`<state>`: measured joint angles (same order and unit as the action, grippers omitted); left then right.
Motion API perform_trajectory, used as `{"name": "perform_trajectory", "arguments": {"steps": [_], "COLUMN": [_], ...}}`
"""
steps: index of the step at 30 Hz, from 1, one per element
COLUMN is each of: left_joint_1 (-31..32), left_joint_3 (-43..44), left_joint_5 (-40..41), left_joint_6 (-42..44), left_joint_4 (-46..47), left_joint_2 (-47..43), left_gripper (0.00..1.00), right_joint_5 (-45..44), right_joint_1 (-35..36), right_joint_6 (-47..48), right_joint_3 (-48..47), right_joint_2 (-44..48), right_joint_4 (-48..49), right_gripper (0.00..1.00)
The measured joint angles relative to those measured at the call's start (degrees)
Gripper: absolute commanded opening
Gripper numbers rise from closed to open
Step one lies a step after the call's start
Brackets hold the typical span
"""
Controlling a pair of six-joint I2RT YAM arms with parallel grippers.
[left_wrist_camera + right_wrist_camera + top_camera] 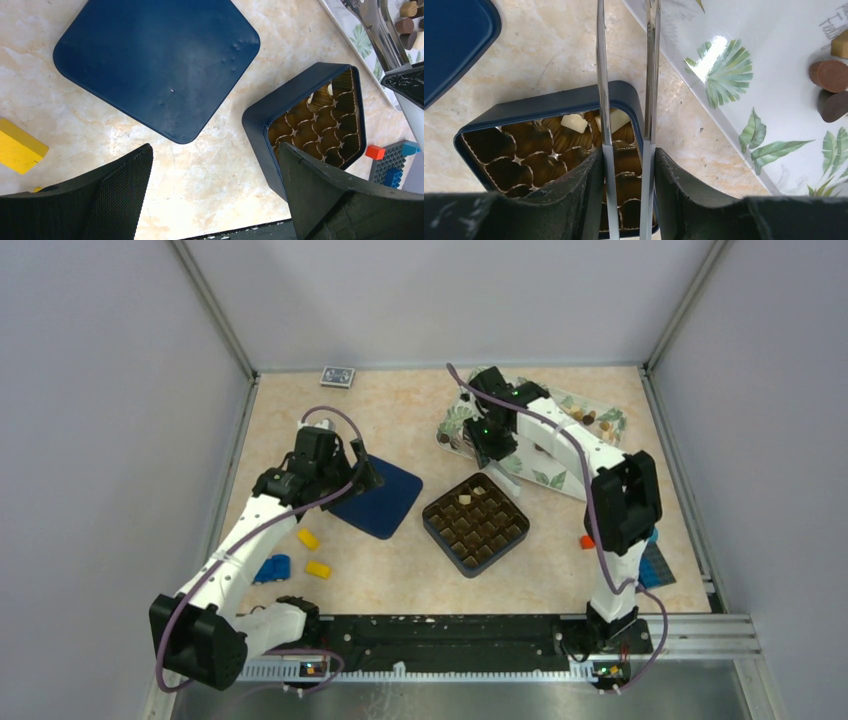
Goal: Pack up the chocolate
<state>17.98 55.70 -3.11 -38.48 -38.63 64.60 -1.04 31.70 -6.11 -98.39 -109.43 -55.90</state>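
Note:
The dark blue box (476, 523) with brown paper cups stands mid-table, two cream chocolates (574, 123) in its far corner cups. More brown and tan chocolates (829, 75) lie on the leaf-print tray (744, 60) at the back right. My right gripper (626, 160) is partly open around metal tongs (600, 75), above the box's far corner and the tray's near edge. The tong tips run out of the right wrist view. My left gripper (214, 165) is open and empty, over bare table between the box's lid (155, 60) and the box (280, 107).
Yellow bricks (308, 538) and a blue brick (272, 568) lie near the left arm. A red brick (587, 541) and a blue baseplate (655, 565) sit by the right arm's base. A small patterned card box (338, 376) rests at the back wall.

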Motion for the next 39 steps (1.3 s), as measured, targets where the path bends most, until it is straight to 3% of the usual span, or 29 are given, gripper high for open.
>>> {"name": "perform_trajectory", "arguments": {"steps": [16,27,39], "left_joint_1": [-0.3,-0.3,-0.3], "left_joint_3": [0.0,-0.1,-0.1], "left_joint_5": [0.8,0.9,0.9], "left_joint_6": [1.1,1.2,1.2], "left_joint_4": [-0.1,-0.1,-0.1], "left_joint_2": [0.1,0.4,0.4], "left_gripper": [0.99,0.99,0.99], "right_joint_5": [-0.6,-4.2,-6.7], "right_joint_1": [0.0,0.8,0.8], "right_joint_6": [1.1,2.1,2.1], "right_joint_3": [-4.8,-7.1,-7.3], "right_joint_2": [-5.0,-8.4,-8.4], "right_joint_4": [-1.2,-2.9,-3.6], "right_gripper": [0.43,0.33,0.40]}}
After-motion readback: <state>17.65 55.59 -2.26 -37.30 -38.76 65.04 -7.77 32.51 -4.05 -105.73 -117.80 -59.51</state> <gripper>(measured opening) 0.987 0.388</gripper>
